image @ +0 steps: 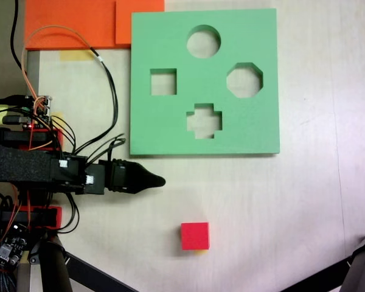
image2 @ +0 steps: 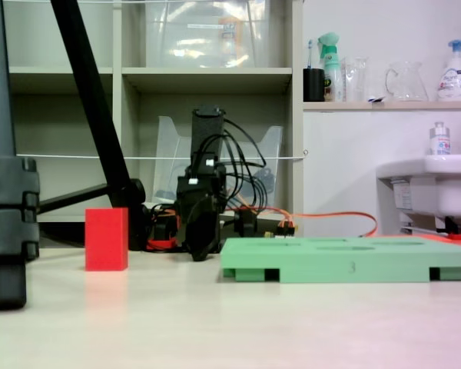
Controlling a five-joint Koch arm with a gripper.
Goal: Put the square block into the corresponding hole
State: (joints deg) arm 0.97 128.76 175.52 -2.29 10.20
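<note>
Step in hand: the reach, grasp not begun; your end effector (image: 160, 180) carries nothing, jaws overlapping so its opening cannot be told; the square block (image: 195, 236) rests free on the table toward its near edge; next, descend over it, then carry it to the corresponding hole (image: 163, 82) in the green board (image: 249, 128).

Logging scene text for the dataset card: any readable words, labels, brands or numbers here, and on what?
None can be read.
Bottles on the shelf and the small bottle on the sink: labels too blurred to read.
Arm's circuit boards: any markings too small.
Green foam board, red block, orange foam sheets: no print seen.
</note>
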